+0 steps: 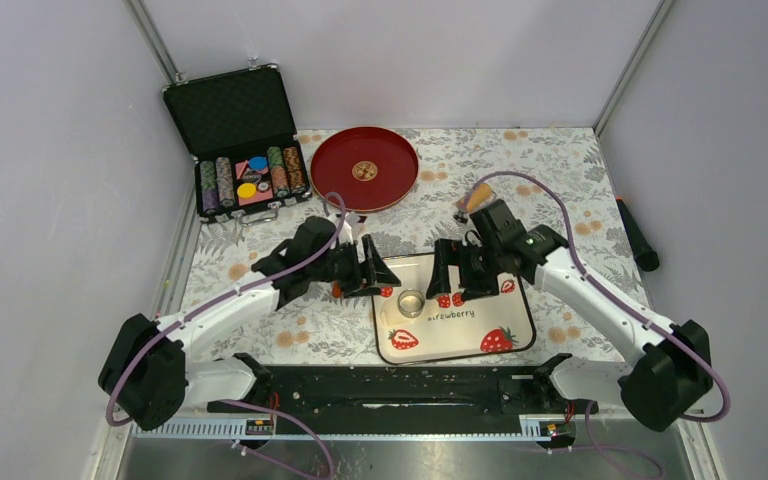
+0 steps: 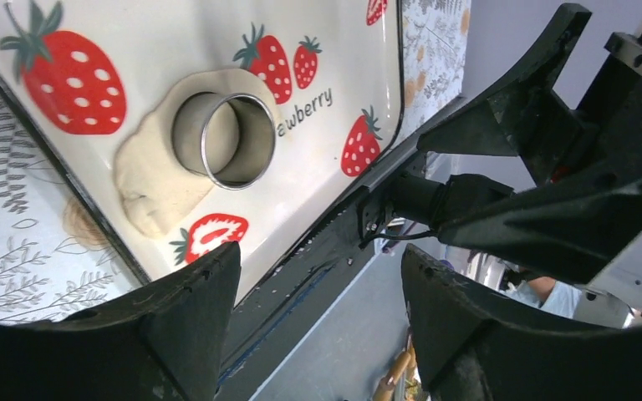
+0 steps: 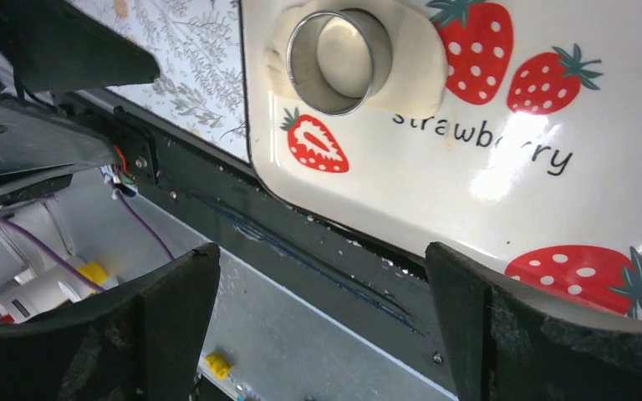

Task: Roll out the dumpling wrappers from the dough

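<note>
A flower-printed tablecloth fills the middle of the overhead view. Low in the centre lies a cream rectangular tray printed with strawberries. At upper left stands an open black case of poker chips, just beside a round red plate. The left gripper and the right gripper hang at the tray's upper edge, both with fingers apart and empty. The flattened pale-cream dough lies on the tray's left part, with a small metal ring cutter standing on it.
</note>
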{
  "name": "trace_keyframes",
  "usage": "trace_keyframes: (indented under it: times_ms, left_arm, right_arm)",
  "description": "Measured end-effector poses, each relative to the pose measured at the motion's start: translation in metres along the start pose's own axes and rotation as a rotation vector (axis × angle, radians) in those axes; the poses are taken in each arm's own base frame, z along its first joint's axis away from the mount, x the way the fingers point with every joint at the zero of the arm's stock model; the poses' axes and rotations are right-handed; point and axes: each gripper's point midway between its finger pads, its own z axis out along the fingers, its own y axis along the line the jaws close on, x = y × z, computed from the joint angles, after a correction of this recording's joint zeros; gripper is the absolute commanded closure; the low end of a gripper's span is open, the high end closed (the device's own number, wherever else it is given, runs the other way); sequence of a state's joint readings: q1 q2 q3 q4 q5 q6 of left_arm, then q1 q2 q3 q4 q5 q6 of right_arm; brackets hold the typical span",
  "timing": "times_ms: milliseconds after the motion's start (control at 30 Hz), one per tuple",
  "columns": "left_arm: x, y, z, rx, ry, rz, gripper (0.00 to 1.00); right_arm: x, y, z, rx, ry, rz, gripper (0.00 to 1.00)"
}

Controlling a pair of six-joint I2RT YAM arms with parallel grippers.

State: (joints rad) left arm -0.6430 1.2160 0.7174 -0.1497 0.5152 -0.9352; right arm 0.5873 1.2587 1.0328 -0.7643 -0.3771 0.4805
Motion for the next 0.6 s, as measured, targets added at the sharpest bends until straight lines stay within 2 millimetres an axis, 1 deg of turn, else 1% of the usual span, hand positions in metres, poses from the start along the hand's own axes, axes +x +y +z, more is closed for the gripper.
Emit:
trace_keyframes:
  times_ms: [100, 167, 333, 400, 500, 600]
  left_arm:
    - [0.002, 0.009, -0.004, -0.025, -0.014, 0.007, 0.31]
    - [0.002, 0.017, -0.005, -0.058, -0.023, 0.031, 0.33]
    - [0.005, 0.042, -0.007, -0.179, -0.009, 0.088, 0.39]
    - [0.006, 0.05, -0.004, -0.22, 0.004, 0.111, 0.44]
    - [0.011, 0.059, 0.002, -0.272, 0.035, 0.147, 0.51]
    - [0.015, 0.06, 0.011, -0.295, 0.062, 0.183, 0.56]
  right_arm:
    - [0.006, -0.013, 0.008, 0.003, -0.038, 0.04, 0.0]
    - [0.005, -0.02, 0.015, 0.01, -0.07, 0.058, 0.0]
    - [-0.009, -0.03, 0.026, 0.027, -0.15, 0.081, 0.03]
    - [-0.018, -0.032, 0.029, 0.02, -0.187, 0.096, 0.04]
    - [-0.024, -0.039, 0.035, 0.024, -0.214, 0.12, 0.09]
    - [-0.021, -0.054, 0.045, 0.055, -0.22, 0.15, 0.18]
